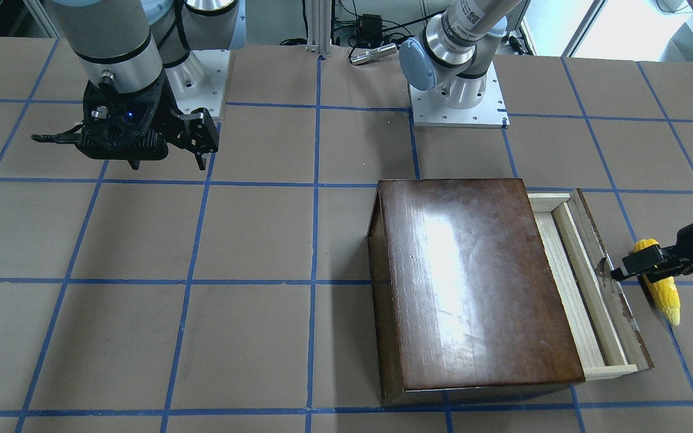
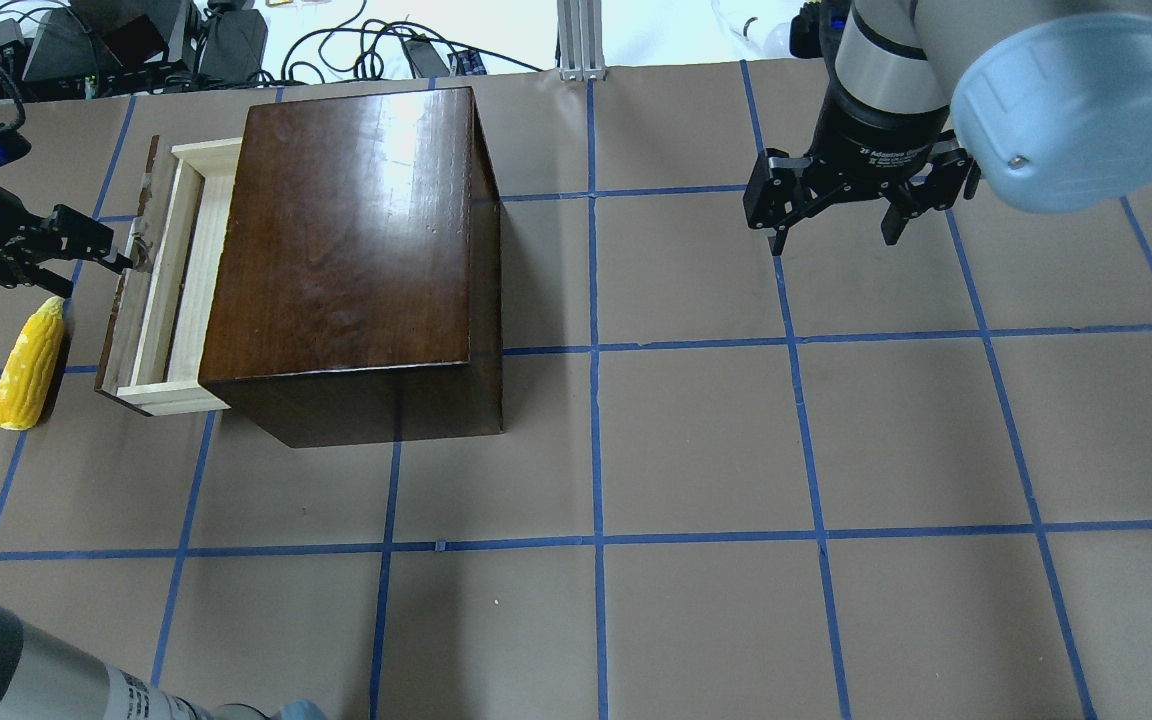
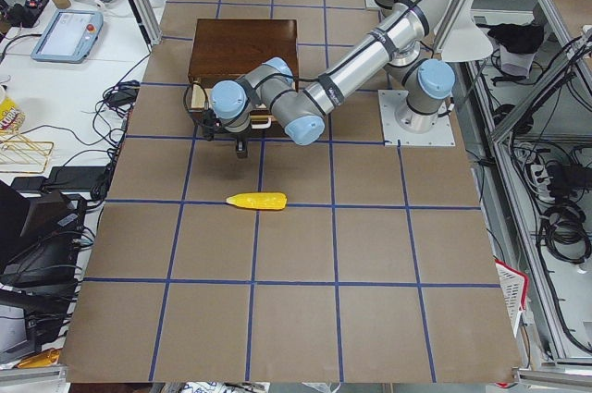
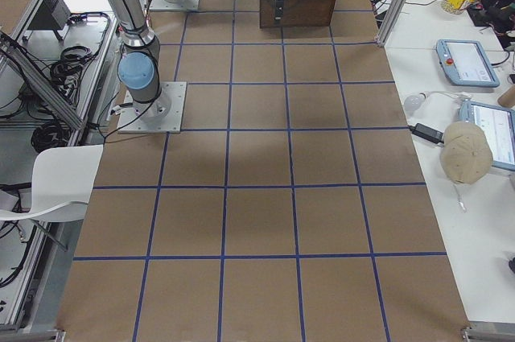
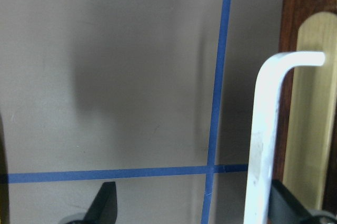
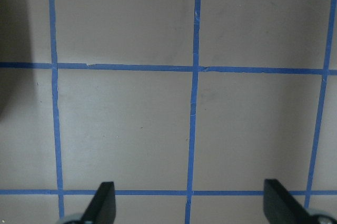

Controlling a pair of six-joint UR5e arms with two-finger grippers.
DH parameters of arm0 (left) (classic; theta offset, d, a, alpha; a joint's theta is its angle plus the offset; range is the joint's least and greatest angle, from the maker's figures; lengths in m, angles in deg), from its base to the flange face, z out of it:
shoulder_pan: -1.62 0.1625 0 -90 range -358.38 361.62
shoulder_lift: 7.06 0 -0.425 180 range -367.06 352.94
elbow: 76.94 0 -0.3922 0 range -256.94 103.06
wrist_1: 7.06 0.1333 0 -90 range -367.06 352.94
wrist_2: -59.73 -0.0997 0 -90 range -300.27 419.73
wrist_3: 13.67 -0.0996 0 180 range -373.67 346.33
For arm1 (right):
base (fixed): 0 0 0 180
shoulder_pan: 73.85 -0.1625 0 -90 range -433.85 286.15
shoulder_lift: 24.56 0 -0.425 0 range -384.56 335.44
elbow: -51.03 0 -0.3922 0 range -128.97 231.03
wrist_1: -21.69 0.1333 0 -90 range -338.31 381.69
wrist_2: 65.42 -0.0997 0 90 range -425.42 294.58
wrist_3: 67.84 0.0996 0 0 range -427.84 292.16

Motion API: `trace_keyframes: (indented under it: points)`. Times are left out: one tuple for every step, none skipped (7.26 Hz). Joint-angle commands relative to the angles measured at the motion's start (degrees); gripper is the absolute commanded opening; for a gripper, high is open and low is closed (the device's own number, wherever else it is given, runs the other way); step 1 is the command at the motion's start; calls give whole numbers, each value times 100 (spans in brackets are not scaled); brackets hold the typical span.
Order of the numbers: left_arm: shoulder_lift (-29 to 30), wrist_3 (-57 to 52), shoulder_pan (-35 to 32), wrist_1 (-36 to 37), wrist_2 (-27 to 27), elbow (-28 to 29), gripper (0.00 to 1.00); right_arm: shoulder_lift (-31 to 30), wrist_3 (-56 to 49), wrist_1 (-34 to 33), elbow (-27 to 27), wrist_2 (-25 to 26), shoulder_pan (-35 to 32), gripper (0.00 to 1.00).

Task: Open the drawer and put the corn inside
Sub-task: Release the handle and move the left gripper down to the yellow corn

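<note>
Drawer point(image 2: 161, 290) is found pulled partway out, corn point(image 2: 28, 365) laid on the surface at its 8 o'clock, seen from overhead. Left tool point(image 5: 195, 197) is spread around the white handle point(image 5: 263, 129). Right tool point(image 2: 834, 240) is spread wide too.

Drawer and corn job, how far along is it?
Done: the drawer is pulled partway out. In hand: the open left pincer sits at its handle, gripping nothing. Left: the corn lies on the table beside the drawer front, ungrasped; it must go inside.

Yellow corn point(image 2: 28, 366), dk-brown box point(image 2: 356, 230) w/ pale drawer point(image 2: 186, 280) (blue-gridded tan table point(image 2: 696, 440))
</note>
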Motion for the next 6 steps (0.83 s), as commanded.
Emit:
trace_keyframes:
  points:
    - [-65, -57, 7, -100, -437, 293, 100, 0, 0, 0, 0, 0, 0, 100]
    - [-65, -75, 16, -74, -850, 312, 100, 0, 0, 0, 0, 0, 0, 100]
    - [-12, -101, 77, 31, -1428, 321, 100, 0, 0, 0, 0, 0, 0, 100]
    - [84, -128, 260, 223, -1504, 313, 100, 0, 0, 0, 0, 0, 0, 100]
    - [189, -380, 471, 451, -1496, 252, 100, 0, 0, 0, 0, 0, 0, 100]
    - [373, -653, 551, 514, -1504, 225, 100, 0, 0, 0, 0, 0, 0, 100]
